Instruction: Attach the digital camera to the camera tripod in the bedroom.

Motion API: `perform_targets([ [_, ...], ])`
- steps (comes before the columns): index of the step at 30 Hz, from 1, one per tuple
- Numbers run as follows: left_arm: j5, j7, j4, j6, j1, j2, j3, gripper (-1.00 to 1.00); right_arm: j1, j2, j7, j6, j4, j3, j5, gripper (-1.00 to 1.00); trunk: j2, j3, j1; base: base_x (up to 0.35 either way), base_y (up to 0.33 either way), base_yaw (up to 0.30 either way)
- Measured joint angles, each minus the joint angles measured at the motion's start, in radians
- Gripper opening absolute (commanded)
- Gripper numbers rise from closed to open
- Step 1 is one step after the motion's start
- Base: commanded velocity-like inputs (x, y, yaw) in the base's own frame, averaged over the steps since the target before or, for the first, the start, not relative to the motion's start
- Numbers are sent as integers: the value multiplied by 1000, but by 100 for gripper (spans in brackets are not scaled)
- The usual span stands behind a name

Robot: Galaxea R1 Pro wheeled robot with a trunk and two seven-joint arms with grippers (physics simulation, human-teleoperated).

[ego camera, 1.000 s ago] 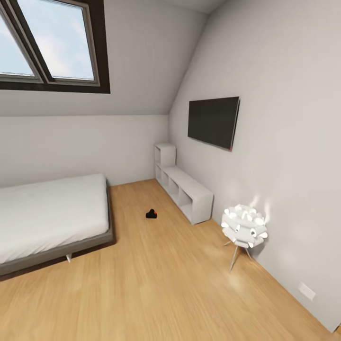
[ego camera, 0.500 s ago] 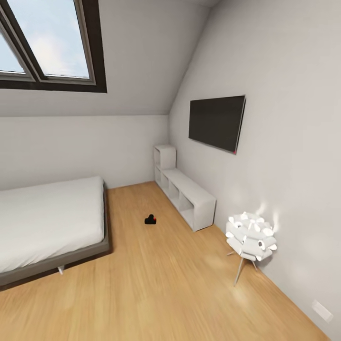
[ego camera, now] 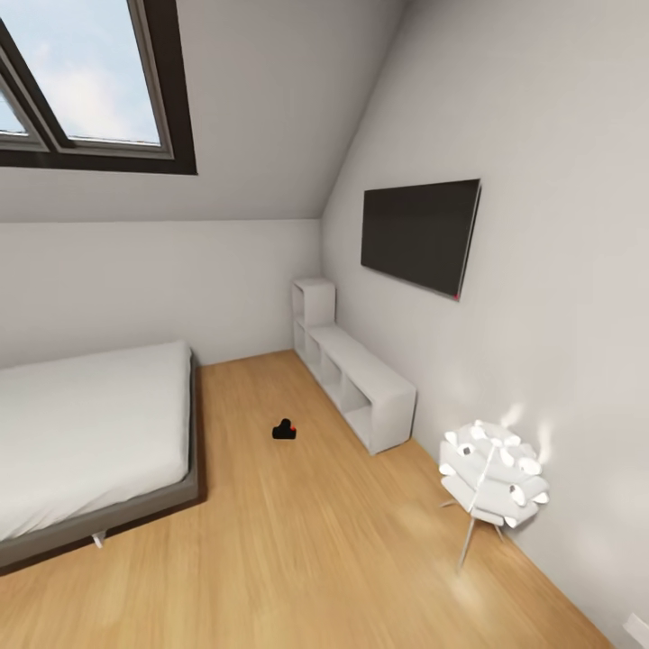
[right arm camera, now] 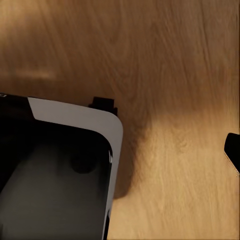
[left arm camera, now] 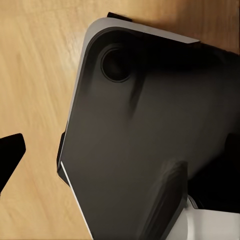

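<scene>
The digital camera (ego camera: 285, 431) lies on the light wood floor of the bedroom, small and black with a red spot on top, between the bed and the low white shelf unit. It is several steps ahead of me, with nothing touching it. The camera tripod is out of view. In the left wrist view one black fingertip (left arm camera: 10, 156) hangs over the floor beside my dark base (left arm camera: 150, 125). In the right wrist view one black fingertip (right arm camera: 233, 149) sits at the picture's edge above the floor. Nothing is between the fingers of either gripper.
A grey bed with a white mattress (ego camera: 86, 424) fills the left side. A low white shelf unit (ego camera: 359, 379) runs along the right wall under a wall TV (ego camera: 419, 234). A white floor lamp on thin legs (ego camera: 491, 478) stands near right. Bare floor lies between bed and shelf.
The whole head view has shifted: the robot has rolled forward, so the lamp, TV and shelf slid right and the bed left. The digital camera has stayed on the floor.
</scene>
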Motion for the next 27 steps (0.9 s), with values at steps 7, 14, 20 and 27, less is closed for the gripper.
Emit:
perform_targets([
  [7, 0, 0, 0, 0, 0, 0, 0, 100, 0, 0, 0, 0, 0, 0, 1, 100, 0, 0, 0, 326, 0, 0],
  [14, 1, 0, 1, 0, 0, 0, -1, 100, 0, -1, 0, 0, 0, 0, 1, 100, 0, 0, 0, 326, 0, 0],
  [20, 1, 0, 1, 0, 0, 0, -1, 100, 0, -1, 0, 0, 0, 0, 1, 100, 0, 0, 0, 326, 0, 0],
  [27, 2, 0, 1, 0, 0, 0, 0, 100, 0, -1, -1, -1, 0, 0, 1, 100, 0, 0, 0, 326, 32, 0],
])
